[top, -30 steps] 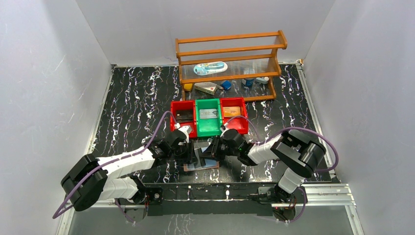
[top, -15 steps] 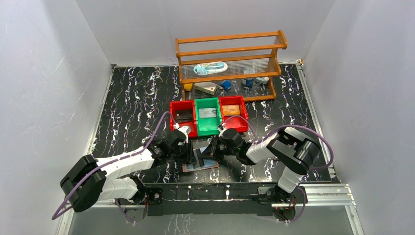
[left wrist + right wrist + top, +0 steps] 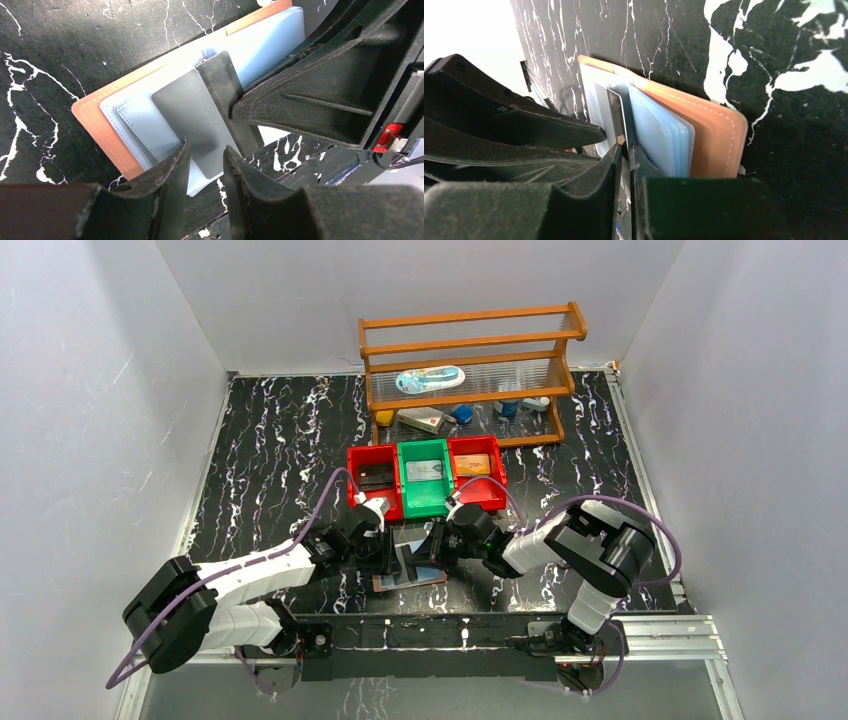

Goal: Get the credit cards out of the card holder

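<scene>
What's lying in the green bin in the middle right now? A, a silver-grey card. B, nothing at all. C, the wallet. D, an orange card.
A: the top view shows a silver-grey card lying flat inside the green bin.

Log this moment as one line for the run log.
stage: card extraction | right gripper: shut on dark card, among card holder sleeves | left gripper: at card holder edge, grip unclear
</scene>
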Robot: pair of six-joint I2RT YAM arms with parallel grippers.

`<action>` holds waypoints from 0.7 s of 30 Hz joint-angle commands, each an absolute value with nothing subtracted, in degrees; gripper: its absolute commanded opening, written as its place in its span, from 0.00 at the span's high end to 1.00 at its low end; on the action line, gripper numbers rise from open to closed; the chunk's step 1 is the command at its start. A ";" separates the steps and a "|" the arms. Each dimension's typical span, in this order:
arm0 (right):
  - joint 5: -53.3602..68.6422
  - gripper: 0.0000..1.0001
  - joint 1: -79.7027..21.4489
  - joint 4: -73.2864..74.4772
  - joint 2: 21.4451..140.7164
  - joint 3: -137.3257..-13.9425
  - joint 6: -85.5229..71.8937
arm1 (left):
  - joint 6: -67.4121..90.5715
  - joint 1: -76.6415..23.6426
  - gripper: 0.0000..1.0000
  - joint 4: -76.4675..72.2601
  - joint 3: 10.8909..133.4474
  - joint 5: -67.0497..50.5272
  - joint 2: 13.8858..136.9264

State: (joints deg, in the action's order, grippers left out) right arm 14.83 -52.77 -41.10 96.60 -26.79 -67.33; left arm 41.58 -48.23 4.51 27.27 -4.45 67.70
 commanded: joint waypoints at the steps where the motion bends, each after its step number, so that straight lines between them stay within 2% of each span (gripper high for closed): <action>1: 13.89 0.84 -53.43 -42.29 95.02 -27.04 -65.67 | 41.05 -48.52 0.69 9.58 27.23 -3.22 68.00; 5: 12.99 0.90 -53.33 -44.29 93.89 -25.23 -66.44 | 40.97 -48.52 0.69 9.83 27.27 -3.43 67.31; 11: 10.52 0.93 -53.33 -44.46 91.40 -22.63 -67.72 | 40.57 -48.51 0.69 10.54 27.33 -3.44 66.93; 16: 9.10 0.93 -53.34 -44.05 89.83 -21.11 -68.28 | 39.62 -48.52 0.69 10.06 27.41 -5.94 68.24; 21: 11.92 0.88 -53.34 -45.88 91.83 -22.34 -68.50 | 38.45 -48.52 0.69 9.79 28.17 -7.52 70.22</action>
State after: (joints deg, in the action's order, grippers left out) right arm 10.90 -53.06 -43.55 91.18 -21.69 -68.58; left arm 40.47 -48.23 4.99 27.79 -5.82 68.27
